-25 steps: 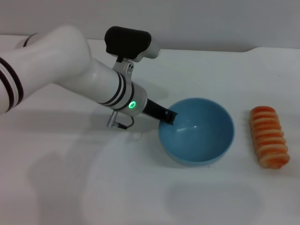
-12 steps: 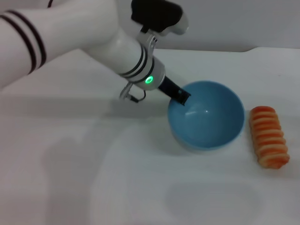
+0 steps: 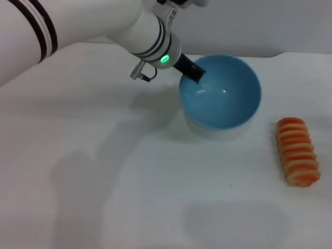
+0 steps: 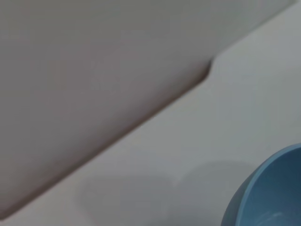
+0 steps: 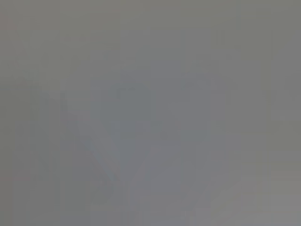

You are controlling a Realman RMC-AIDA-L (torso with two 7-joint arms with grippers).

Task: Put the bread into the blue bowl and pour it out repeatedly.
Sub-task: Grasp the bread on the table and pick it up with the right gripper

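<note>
- Left end effector (image 3: pixel 195 73): located at about 12 o'clock in the head view, closed on the far-left rim of the blue bowl (image 3: pixel 223 93). One dark finger (image 3: pixel 191 70) is visible at the rim, at roughly 10 o'clock on the bowl's circle.
- Blue bowl: held by the left end effector, tilted so that its opening faces the camera. A shadow lies on the white worktop (image 3: pixel 155 197) directly under it, which indicates that the bowl is raised off the surface. The interior is bare.
- Bread (image 3: pixel 296 158): lies on the worktop at about 4 o'clock from the bowl, well apart from it, near the right edge of the head view. Ridged orange-brown side faces up; long axis runs roughly 12 to 6 o'clock.
- Left wrist view: shows part of the bowl's rim and outer wall (image 4: pixel 268 193) above the worktop, with a grey wall (image 4: pixel 94 70) beyond the worktop's edge.
- Right end effector: not visible in any view; the right wrist view shows only uniform grey.
</note>
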